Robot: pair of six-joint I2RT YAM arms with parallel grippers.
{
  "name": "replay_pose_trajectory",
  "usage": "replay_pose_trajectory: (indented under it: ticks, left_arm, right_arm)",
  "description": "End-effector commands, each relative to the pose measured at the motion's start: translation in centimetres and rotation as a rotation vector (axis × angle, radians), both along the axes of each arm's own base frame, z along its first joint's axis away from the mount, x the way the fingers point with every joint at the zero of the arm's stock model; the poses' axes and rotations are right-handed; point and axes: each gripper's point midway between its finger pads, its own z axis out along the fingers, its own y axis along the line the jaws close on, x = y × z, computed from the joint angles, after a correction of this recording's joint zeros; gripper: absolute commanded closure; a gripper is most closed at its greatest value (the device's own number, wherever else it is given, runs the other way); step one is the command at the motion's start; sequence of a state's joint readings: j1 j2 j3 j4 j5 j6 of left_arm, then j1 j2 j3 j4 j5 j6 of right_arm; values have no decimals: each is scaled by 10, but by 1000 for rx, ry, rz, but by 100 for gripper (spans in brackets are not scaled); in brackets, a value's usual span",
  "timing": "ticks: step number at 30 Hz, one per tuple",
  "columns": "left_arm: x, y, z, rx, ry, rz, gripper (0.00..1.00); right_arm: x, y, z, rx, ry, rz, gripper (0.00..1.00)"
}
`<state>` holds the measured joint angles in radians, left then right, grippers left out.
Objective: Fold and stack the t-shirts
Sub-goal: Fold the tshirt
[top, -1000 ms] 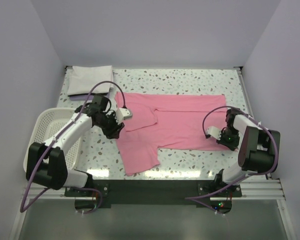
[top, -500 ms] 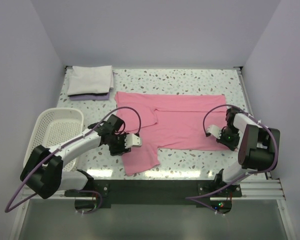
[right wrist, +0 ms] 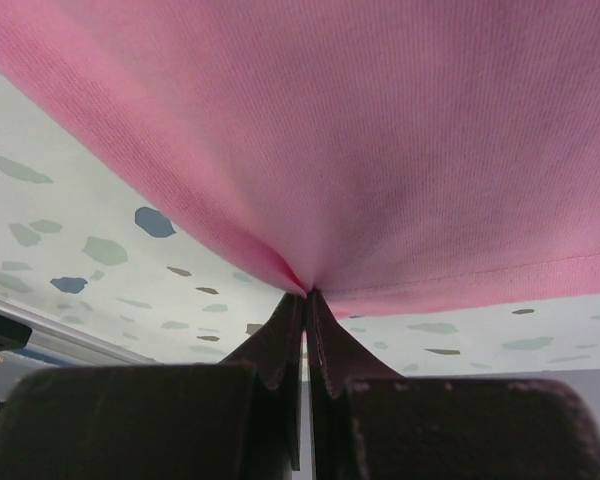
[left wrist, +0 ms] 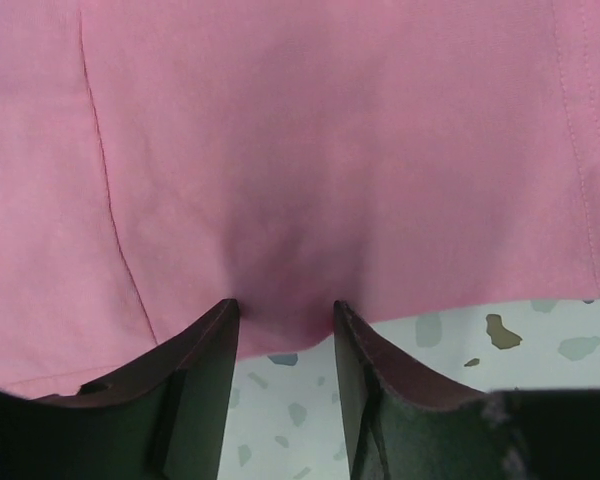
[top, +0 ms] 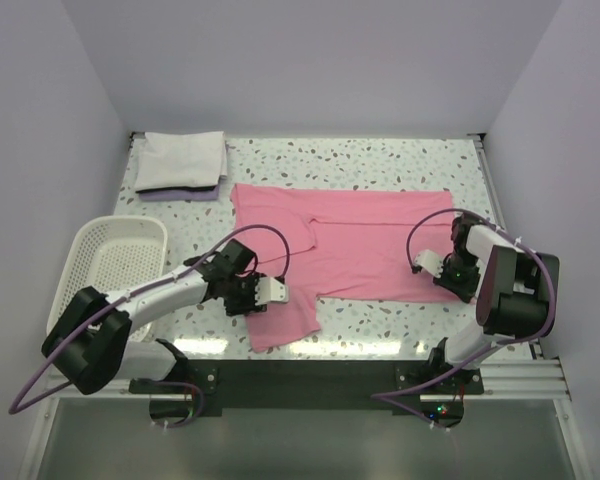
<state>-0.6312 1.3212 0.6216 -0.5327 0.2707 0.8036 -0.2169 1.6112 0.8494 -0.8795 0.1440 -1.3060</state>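
The pink t-shirt (top: 360,240) lies spread flat across the middle of the table, one sleeve hanging toward the near edge. The white t-shirt (top: 180,160) sits folded at the back left corner. My left gripper (top: 260,295) is open at the left edge of the near sleeve; in the left wrist view its fingers (left wrist: 205,360) straddle the pink hem (left wrist: 280,330) without closing on it. My right gripper (top: 458,280) is shut on the shirt's near right corner; in the right wrist view the pink cloth (right wrist: 380,150) is pinched between the closed tips (right wrist: 306,296).
A white plastic mesh basket (top: 105,265) stands at the left edge of the table, next to my left arm. A pale lilac cloth (top: 180,192) peeks out beneath the folded white shirt. Walls close the table on three sides.
My left gripper has left the shirt's collar side, swung toward the near edge and now sits open at the lower sleeve. The right gripper has stayed shut on the corner.
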Motion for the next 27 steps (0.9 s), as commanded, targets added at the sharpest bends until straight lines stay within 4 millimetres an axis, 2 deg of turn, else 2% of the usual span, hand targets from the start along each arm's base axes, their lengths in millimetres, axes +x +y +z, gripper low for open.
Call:
replay_pose_trajectory:
  ticks: [1, 3, 4, 7, 9, 15, 18, 19, 21, 22, 27]
  left_arm:
    - [-10, 22, -24, 90, -3, -7, 54]
    - [-16, 27, -29, 104, 7, -9, 61]
    - [-18, 28, -29, 102, 9, -5, 72]
    - [-22, 29, -24, 90, 14, 2, 91]
    - [-27, 29, -18, 75, 16, -3, 98]
    - [-32, 28, 11, 24, 6, 9, 100]
    - [-22, 25, 34, -16, -9, 28, 100]
    - [-14, 20, 46, -42, -25, 34, 100]
    - [-6, 22, 57, -64, -12, 62, 100]
    - [3, 18, 65, -73, -25, 61, 100]
    - [33, 15, 83, -100, -34, 115, 100]
  right_arm:
    - [-9, 2, -7, 9, 20, -7, 100]
    - [-10, 3, -8, 12, 19, -7, 100]
    - [-10, 3, -8, 14, 18, -10, 100]
    - [-13, 7, -5, 32, 24, -21, 100]
    - [-17, 8, 0, 35, 16, -15, 100]
    - [-31, 8, 17, 42, -7, 16, 100]
    - [-25, 5, 30, 70, -26, -2, 100]
    - [-15, 4, 36, 81, -48, -8, 100]
    - [-13, 3, 40, 98, -34, -22, 100]
    - [-7, 2, 45, 98, -49, -23, 100]
    - [7, 1, 53, 109, -64, -27, 100]
